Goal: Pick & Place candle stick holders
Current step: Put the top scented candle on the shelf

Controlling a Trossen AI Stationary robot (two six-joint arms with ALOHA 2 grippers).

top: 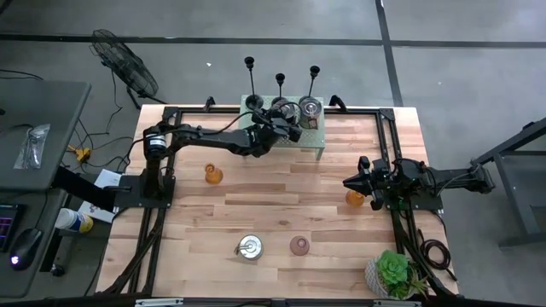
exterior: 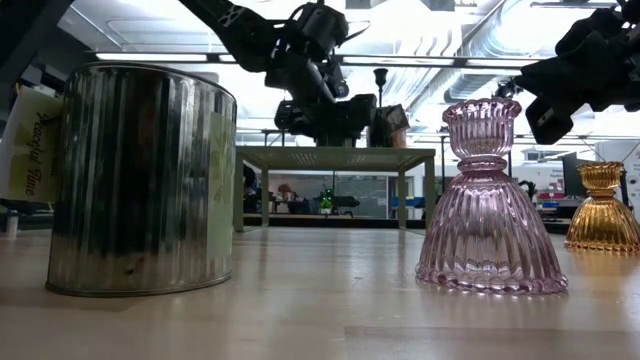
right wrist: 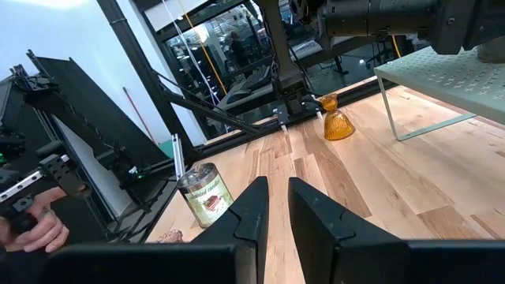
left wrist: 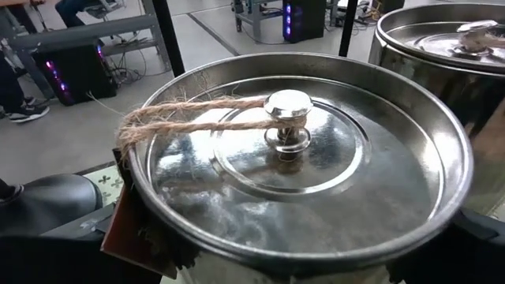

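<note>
Black metal: three candle stick holders [top: 280,85] are standing upright in a row on the far part of the riser, apart from both grippers.
Left gripper [top: 286,113]: it is hovering over the pale green riser [top: 320,136] at the far side of the table, fingers spread wide around a silver tin [left wrist: 300,166] whose lid has a small knob and a twine loop; whether the fingers are touching the tin cannot be told.
Second tin [top: 310,108]: sitting on the riser just beside the first.
Right gripper [top: 351,182]: waiting at the table's right side, fingers nearly together, holding nothing.
Amber glass holders: one [top: 213,175] is sitting near the left arm's base, another [top: 356,198] just beside the right gripper.
Near side: a tin [top: 250,247] and a pink glass holder [top: 299,246] are standing side by side.
Corner: a potted succulent [top: 394,273] is sitting at the near right.
</note>
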